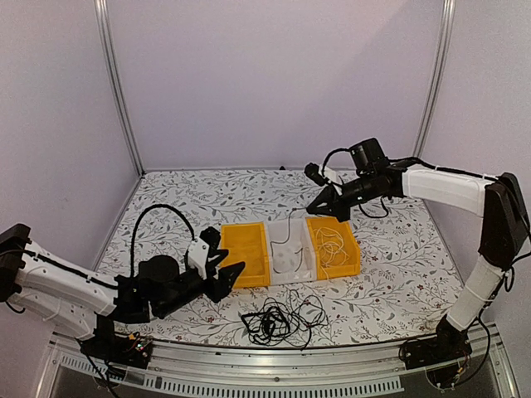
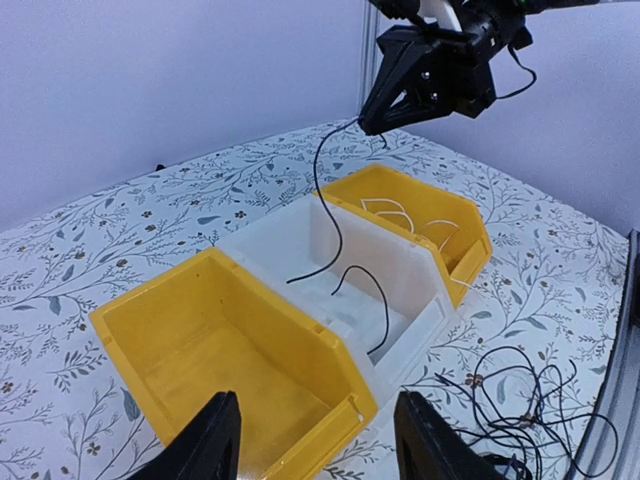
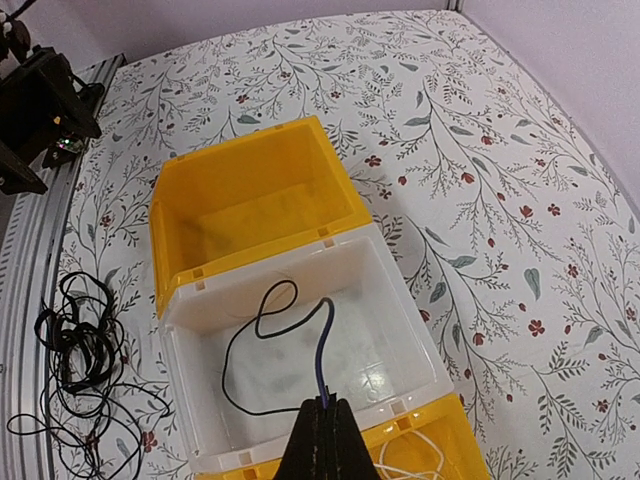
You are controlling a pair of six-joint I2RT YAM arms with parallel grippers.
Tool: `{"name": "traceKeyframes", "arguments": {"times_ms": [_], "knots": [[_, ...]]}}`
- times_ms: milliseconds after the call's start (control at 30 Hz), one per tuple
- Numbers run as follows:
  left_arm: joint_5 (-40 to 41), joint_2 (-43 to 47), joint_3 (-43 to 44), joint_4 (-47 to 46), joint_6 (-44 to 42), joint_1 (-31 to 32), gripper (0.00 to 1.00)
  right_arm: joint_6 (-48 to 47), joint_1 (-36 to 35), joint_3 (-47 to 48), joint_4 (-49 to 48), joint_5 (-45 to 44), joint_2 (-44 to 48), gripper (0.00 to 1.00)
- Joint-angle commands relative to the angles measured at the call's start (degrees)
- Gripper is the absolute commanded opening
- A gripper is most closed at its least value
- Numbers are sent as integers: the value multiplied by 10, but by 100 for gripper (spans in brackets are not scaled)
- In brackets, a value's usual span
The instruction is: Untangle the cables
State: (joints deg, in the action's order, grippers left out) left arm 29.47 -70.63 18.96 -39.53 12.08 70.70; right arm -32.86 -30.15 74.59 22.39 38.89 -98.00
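Note:
A tangle of thin black cables [image 1: 274, 319] lies on the table near the front edge, also seen in the left wrist view [image 2: 520, 400] and the right wrist view [image 3: 80, 350]. My right gripper [image 1: 315, 209] [image 3: 322, 405] hovers above the bins, shut on the end of one black cable [image 3: 270, 330]. That cable hangs down [image 2: 330, 210] and curls on the floor of the white bin [image 1: 274, 225]. A pale cream-white cable [image 1: 332, 249] lies coiled in the right yellow bin [image 1: 355, 253]. My left gripper [image 1: 226, 255] [image 2: 315, 410] is open, empty, at the left yellow bin's near edge.
Three bins stand side by side mid-table: a left yellow bin [image 2: 290, 350] with nothing in it, the white bin [image 2: 420, 270] and the right yellow bin [image 2: 470, 240]. A metal rail [image 1: 274, 365] runs along the front edge. Grey walls enclose the floral tabletop [image 1: 398, 282].

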Motion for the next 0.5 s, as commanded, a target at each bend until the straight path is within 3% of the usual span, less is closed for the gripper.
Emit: {"name": "traceKeyframes", "arguments": {"times_ms": [0, 133, 467], "knots": [[5, -20, 21, 7, 0, -12, 52, -11, -35, 16, 25, -25, -35, 0], [-1, -40, 38, 11, -4, -13, 52, -14, -67, 45, 44, -47, -79, 0], [-5, -73, 54, 1, -5, -14, 52, 14, -71, 75, 41, -66, -144, 0]]}}
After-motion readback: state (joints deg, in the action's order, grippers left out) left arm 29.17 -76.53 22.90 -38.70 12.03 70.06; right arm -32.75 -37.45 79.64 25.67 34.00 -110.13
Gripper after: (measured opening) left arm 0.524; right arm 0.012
